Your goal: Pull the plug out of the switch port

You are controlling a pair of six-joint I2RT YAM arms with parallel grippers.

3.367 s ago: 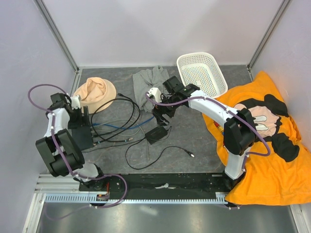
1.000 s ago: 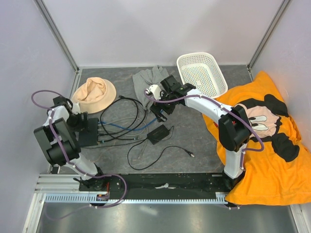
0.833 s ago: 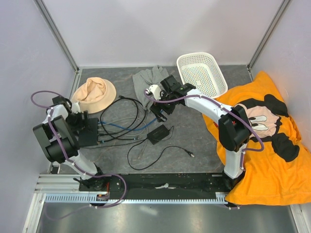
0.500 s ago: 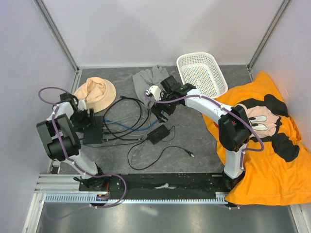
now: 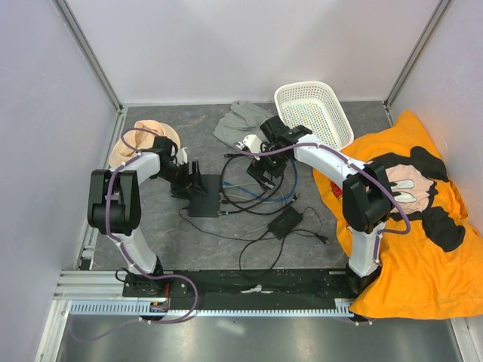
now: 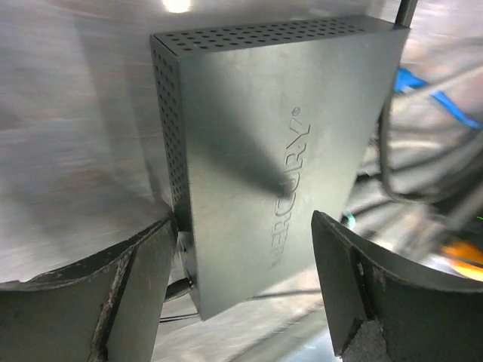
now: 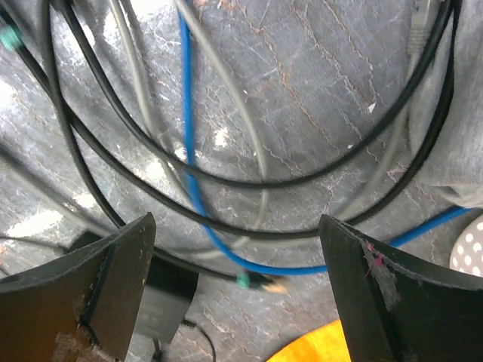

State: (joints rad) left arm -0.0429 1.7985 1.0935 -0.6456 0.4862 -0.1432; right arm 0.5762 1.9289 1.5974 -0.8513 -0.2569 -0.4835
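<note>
And the flat black rectangular switch box (image 5: 204, 197) has just slid across the grey bench (image 5: 151, 241) towards the middle, dragging its cables along. The left hand (image 5: 185, 179) straddles the box's far-left end with its fingers (image 6: 128, 294) wide apart and close on either side. One looks to be touching the box's corner, but whether it truly clamps, I cannot tell. The switch port (image 5: 220, 208) sits on the box's right edge with dark leads still going in, so the plug looks not yet out. The shift probably brings it within the other arm's reach.

The right hand (image 5: 266, 175) hovers right of the box, spread fully and holding nothing, above a tangle of black cables (image 7: 302, 177) and a blue cable (image 7: 185, 143) that clutter any approach. A small black power brick (image 5: 287, 221) lies near-right of the box, a peach hat (image 5: 139, 139) far-left and a white plastic basket (image 5: 313, 113) far-right.
</note>
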